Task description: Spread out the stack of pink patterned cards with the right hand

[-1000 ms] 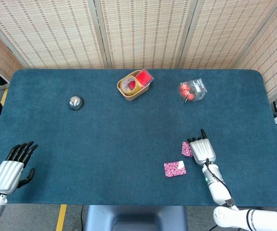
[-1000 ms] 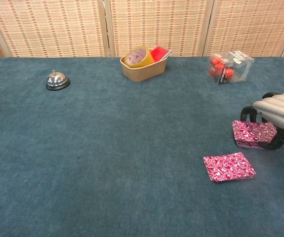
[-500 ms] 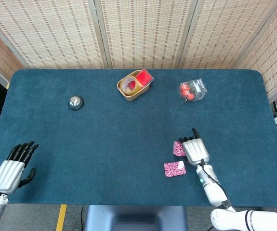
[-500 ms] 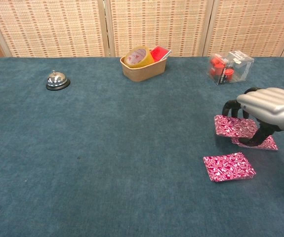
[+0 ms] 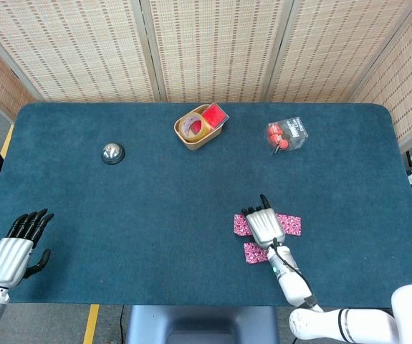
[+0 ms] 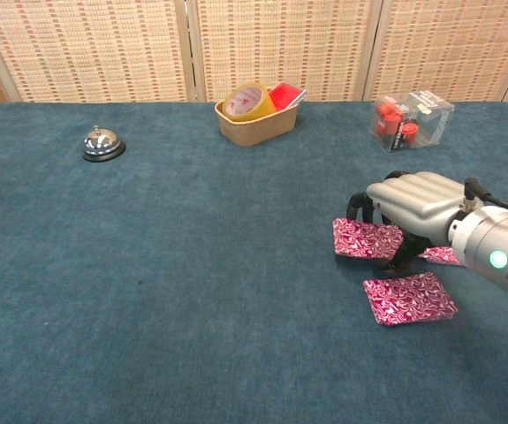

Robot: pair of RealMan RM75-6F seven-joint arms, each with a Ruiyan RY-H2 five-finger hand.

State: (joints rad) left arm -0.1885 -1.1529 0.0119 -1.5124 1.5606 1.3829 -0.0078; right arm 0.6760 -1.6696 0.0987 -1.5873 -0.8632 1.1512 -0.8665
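My right hand point(image 5: 265, 223) holds a packet of pink patterned cards point(image 5: 241, 225) at the table's front right. Its fingers and thumb grip the packet between them, as the chest view shows. More of those cards point(image 5: 291, 224) stick out to the right of the hand. A separate pink patterned card point(image 5: 254, 253) lies flat just in front, clear of the hand. My left hand point(image 5: 14, 249) rests at the front left edge with fingers apart and nothing in it.
A silver bell point(image 5: 112, 153) sits at the back left. A tan tub point(image 5: 193, 139) with a tape roll and a red item stands at the back middle. A clear box point(image 5: 287, 134) of red pieces is at the back right.
My right hand has slid left across the table, carrying the upper part of the pink card stack with it, with the rest left behind on the right. The left hand stayed put.
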